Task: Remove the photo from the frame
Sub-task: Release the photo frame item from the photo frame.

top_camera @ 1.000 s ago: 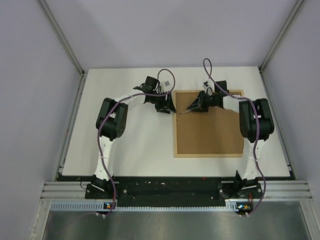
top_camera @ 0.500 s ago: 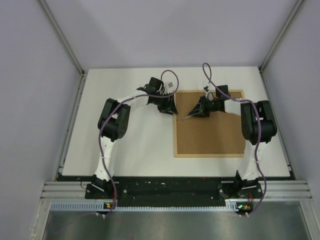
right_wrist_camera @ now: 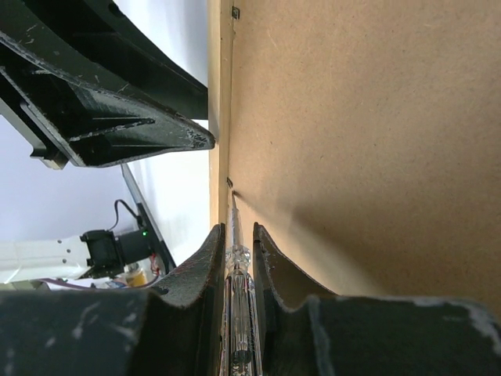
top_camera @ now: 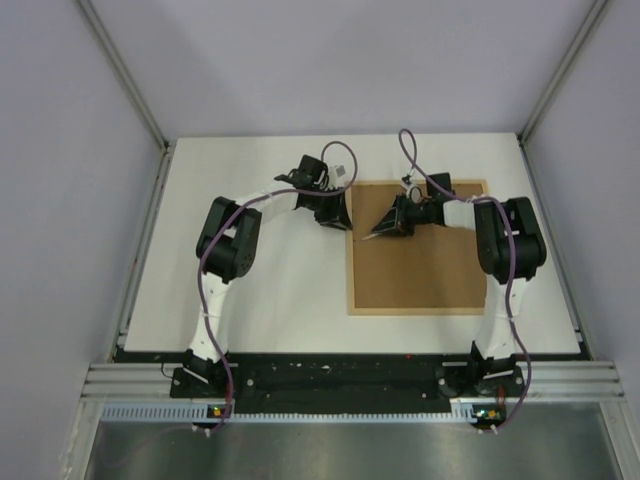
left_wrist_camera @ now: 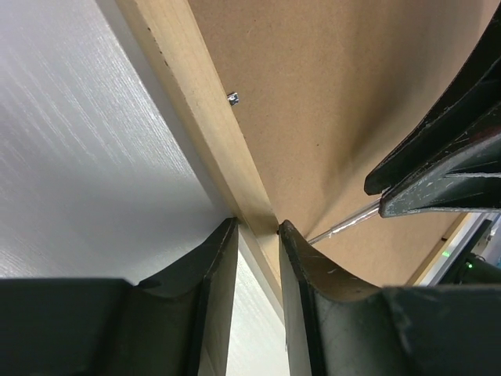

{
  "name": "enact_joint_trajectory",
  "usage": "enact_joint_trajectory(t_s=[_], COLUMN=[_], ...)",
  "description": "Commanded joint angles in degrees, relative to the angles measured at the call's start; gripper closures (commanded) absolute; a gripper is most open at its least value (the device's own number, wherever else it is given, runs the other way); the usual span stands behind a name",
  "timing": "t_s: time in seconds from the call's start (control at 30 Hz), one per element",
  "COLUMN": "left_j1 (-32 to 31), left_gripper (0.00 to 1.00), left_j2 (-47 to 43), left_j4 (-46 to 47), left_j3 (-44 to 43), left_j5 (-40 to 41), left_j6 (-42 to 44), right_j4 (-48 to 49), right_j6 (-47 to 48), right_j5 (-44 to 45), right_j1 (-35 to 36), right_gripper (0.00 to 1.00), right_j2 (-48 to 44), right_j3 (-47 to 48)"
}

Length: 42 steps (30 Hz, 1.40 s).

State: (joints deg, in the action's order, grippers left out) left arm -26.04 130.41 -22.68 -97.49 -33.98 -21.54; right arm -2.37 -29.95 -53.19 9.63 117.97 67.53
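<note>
The frame (top_camera: 416, 311) lies face down on the white table, its plain brown backing board (top_camera: 420, 265) facing up. The photo is hidden under the board. My left gripper (top_camera: 340, 218) is at the frame's left rail near the far corner; in the left wrist view its fingers straddle and are closing on the light-wood rail (left_wrist_camera: 196, 102). My right gripper (top_camera: 385, 228) is shut on a clear-handled screwdriver (right_wrist_camera: 237, 258). The metal tip touches a small tab at the board's left edge (right_wrist_camera: 232, 196), close to the left fingers. The shaft also shows in the left wrist view (left_wrist_camera: 344, 222).
Another small metal tab (left_wrist_camera: 233, 98) sits farther along the same rail. The two grippers are very close together over the frame's far-left corner. White table (top_camera: 250, 290) lies to the left of the frame, with grey enclosure walls around it.
The left gripper has stayed at the frame's left rail. The right gripper has shifted a little toward the front with the screwdriver, along the same rail.
</note>
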Motion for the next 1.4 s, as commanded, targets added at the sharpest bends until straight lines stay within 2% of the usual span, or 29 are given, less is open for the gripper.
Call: enact_joint_trajectory(t_s=[0.0,0.4,0.77,0.97,1.17,1.37], left_j1=[-0.50,-0.76,-2.08,-3.05,-4.36,-5.16], left_gripper=[0.68,0.74,0.88,0.96,0.98,0.98], left_j2=[0.99,0.72,0.55,-0.51,-1.12,-1.91], left_j4=[-1.14,-0.88,-1.67,-2.46,-2.99,-3.16], left_j3=[0.11,0.37,0.64,1.16,1.16,1.34], left_j5=[0.84,0.67,3.65,8.66,11.56,13.14], left_j6=[-0.43,-0.87,-2.01,-2.72,-2.54,-2.45], right_j4=[1.84,5.36,3.87,-9.46,-22.57,-30.05], right_j6=[0.25,-1.07,-2.56,-2.48,2.88,4.90], right_j5=[3.27,2.56,4.49,15.72,28.56,31.83], right_j1=[0.83,1.18,5.13,10.66,18.40,21.57], right_gripper=[1.00,1.00,1.00,1.00,1.00,1.00], right_j2=[2.35,3.23,1.04,-3.88,-6.18,-4.33], right_j3=[1.82,1.64,4.36,11.29,24.82,36.17])
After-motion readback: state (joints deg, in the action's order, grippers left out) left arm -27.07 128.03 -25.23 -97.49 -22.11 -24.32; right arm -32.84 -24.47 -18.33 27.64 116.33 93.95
